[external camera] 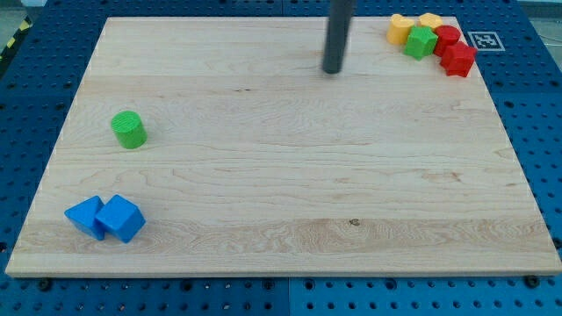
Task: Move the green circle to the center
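**Op:** Now, where did the green circle (pixel 129 130) sit at this entry?

**Log:** You had it on the wooden board (pixel 281 202) at the view's left, a little above mid-height, alone, well apart from everything else. My tip (pixel 333 70) stood near the view's top, right of centre, touching no block. A bare rod has nothing to spread or press together, and it held nothing.

**Op:** Handling?

**Log:** Judged, not measured: a small, stiff, light cylinder on smooth wood, so it should have slid easily. Its round wall could have let it slip off to one side under an off-centre push. You would have wanted contact on its left wall, square through its middle, driving toward the view's right.

**Op:** Count?

**Log:** One green circle. Two blue blocks (pixel 105 218), touching, at the bottom left. In the top-right cluster: two yellow blocks (pixel 402 28), one green block (pixel 421 41), two red blocks (pixel 457 58); their shapes were too crowded to tell.
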{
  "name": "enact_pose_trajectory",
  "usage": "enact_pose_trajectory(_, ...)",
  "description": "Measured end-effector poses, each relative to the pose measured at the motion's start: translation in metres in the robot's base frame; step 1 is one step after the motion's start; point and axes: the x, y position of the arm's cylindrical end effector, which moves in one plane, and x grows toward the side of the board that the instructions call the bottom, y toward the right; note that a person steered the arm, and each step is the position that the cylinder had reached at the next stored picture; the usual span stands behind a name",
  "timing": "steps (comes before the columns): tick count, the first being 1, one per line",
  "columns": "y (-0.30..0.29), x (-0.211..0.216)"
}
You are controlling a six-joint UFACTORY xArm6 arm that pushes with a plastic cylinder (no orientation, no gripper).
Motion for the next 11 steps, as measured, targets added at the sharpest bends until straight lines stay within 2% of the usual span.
enact_pose_trajectory(2, -0.184, 0.003)
enact_pose_trajectory(3, -0.262, 0.028)
enact_pose_trajectory(4, -0.309, 0.082)
enact_pose_trajectory(5, -0.316, 0.129)
enact_pose_trajectory(6, -0.263, 0.129)
enact_pose_trajectory(7, -0.183, 0.116)
enact_pose_trajectory(8, -0.145, 0.113)
enact_pose_trajectory(9, -0.153, 0.133)
enact_pose_trajectory(10, -0.116, 0.128)
enact_pose_trajectory(11, -0.049, 0.085)
